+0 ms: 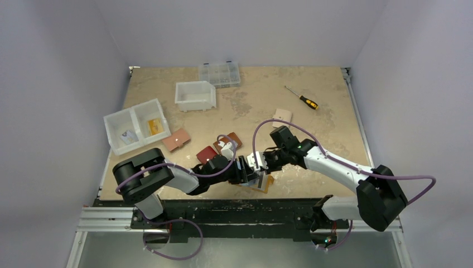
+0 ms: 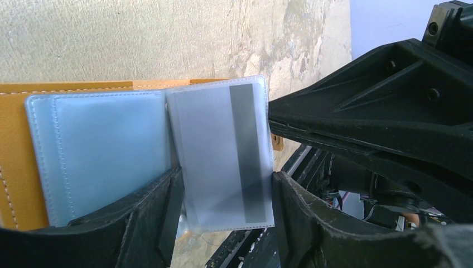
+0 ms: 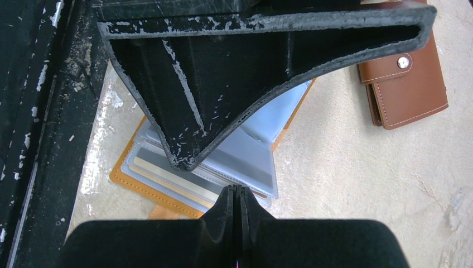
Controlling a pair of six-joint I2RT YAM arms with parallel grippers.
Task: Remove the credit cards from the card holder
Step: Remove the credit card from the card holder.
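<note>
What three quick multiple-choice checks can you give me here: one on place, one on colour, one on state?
1. Where does the card holder lie? A near edge; B far edge; C left edge.
2. Its leather is: A dark red; B mustard yellow; C black.
3. The right gripper is: A wide open; B shut; C half open.
Key: 1 A, it sits low in the top view; 2 B, a yellow border shows in both wrist views; 3 B, it shows no gap.
</note>
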